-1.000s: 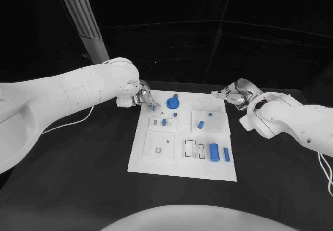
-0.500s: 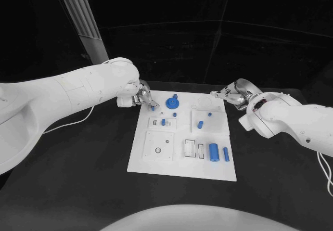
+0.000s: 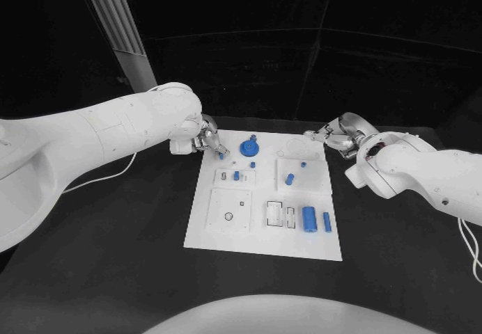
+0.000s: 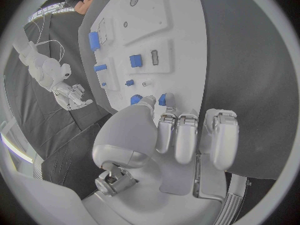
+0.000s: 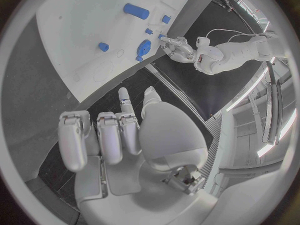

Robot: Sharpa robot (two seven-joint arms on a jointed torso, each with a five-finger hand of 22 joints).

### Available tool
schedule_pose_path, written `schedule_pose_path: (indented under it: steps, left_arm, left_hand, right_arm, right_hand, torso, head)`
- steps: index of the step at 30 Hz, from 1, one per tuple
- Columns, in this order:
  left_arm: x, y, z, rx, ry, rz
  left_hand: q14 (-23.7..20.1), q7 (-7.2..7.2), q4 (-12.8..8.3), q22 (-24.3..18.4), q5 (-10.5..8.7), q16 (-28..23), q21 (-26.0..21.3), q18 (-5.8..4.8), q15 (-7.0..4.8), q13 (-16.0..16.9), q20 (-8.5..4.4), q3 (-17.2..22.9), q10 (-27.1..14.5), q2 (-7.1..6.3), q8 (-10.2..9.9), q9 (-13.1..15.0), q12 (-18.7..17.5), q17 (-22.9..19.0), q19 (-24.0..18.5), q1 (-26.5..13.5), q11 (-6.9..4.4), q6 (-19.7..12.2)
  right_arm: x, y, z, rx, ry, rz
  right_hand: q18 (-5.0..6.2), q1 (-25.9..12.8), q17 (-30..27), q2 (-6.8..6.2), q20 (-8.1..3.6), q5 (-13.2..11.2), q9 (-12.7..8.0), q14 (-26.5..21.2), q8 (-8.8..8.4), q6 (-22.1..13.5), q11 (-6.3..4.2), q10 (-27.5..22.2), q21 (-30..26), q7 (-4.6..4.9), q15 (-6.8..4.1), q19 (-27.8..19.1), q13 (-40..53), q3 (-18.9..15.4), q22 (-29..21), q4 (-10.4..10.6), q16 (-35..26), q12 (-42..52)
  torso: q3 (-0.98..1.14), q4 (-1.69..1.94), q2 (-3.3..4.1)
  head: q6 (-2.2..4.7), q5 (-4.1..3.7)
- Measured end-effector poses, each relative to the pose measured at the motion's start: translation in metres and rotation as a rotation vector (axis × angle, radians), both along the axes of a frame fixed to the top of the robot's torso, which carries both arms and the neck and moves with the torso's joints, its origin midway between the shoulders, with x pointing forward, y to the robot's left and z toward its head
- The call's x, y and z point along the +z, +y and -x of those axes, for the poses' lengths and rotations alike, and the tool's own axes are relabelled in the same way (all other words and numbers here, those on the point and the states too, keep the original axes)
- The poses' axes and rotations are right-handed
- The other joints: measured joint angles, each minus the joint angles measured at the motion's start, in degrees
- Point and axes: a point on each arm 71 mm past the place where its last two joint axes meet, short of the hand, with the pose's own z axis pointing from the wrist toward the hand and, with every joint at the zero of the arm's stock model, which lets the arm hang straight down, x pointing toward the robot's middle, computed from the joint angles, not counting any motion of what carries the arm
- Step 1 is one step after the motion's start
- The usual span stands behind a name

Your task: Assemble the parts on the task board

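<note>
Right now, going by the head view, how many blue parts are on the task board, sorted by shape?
Large round blue knob: 1
Long blue cylinders: 2
Small blue pieces: 5, one of them right at the left hand's fingertips
Total: 8 blue parts on the white task board

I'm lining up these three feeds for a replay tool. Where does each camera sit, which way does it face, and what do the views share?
Head view: on the robot's head, looking down at the task board; both white arms reach in, left robot hand and right robot hand at the board's far corners.
Left wrist view: behind the left robot hand, facing along the board.
Right wrist view: behind the right robot hand, facing the board's far end.
Shared: the board and its blue parts; each wrist view catches the opposite arm.
</note>
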Motion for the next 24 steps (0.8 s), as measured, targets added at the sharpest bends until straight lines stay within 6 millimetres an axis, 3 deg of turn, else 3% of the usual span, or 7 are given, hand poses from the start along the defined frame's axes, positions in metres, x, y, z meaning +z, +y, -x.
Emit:
schedule_pose_path:
  steps: [24]
  left_arm:
    - [-0.0002,-0.0001,-0.0015,0.008,-0.007,-0.001]
  left_hand:
    - [0.0,0.0,0.0,0.0,0.0,0.0,0.0,0.0,0.0,0.0,0.0,0.0,0.0,-0.27,0.0,0.08,0.0,0.0,0.0,-0.27,0.0,0.0]
  right_arm:
    - [-0.0002,0.0002,0.0,-0.001,0.003,0.001]
  right_hand:
    - [0.0,0.0,-0.01,0.0,0.0,0.0,0.0,0.0,0.0,0.0,0.0,0.0,0.0,0.0,0.0,0.0,0.0,0.0,0.0,0.0,0.0,0.0]
  torso:
    - [-0.01,-0.01,0.01]
  head:
    - [-0.21,0.02]
